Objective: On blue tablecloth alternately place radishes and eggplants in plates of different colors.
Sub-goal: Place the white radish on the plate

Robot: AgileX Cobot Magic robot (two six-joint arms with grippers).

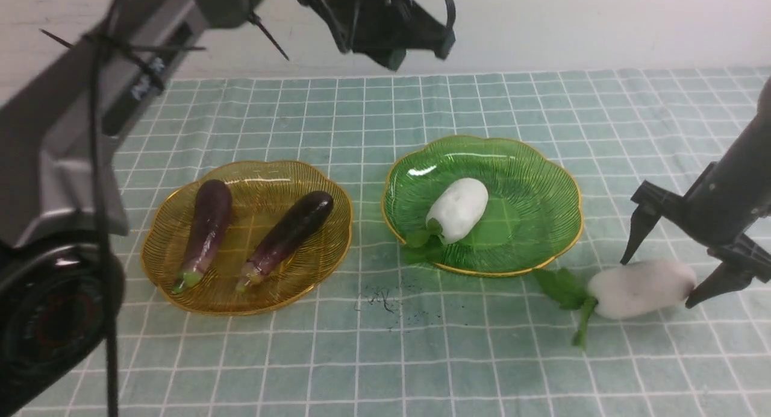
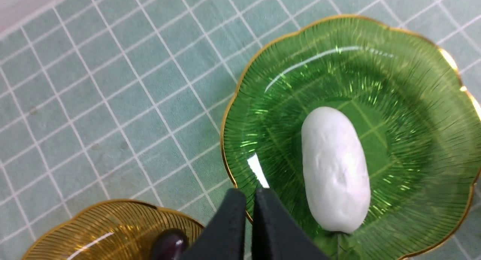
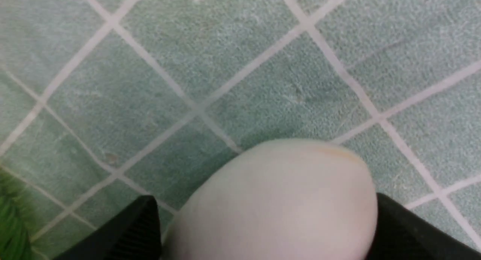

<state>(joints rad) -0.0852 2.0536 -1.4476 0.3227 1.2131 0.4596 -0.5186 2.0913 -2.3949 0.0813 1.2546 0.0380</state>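
Radish, front view: stubby white oval radish (image 1: 641, 288) lay on teal grid-lined tablecloth (image 1: 482, 357), between wide-open jaws of right gripper (image 1: 659, 281). Probably light, firm, slick; grab mid-body, not leaves. Amber ribbed plate (image 1: 241, 311) held two slim purple eggplants (image 1: 208, 224); green ribbed plate (image 1: 530, 188) held second white radish (image 1: 459, 209). Left wrist: left gripper (image 2: 251, 200) pinched closed, empty, above green rim. Right wrist: radish sat between jaws, contact unclear.

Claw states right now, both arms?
Left claw: closed, empty.
Right claw: open, straddling the radish lying on the tablecloth.
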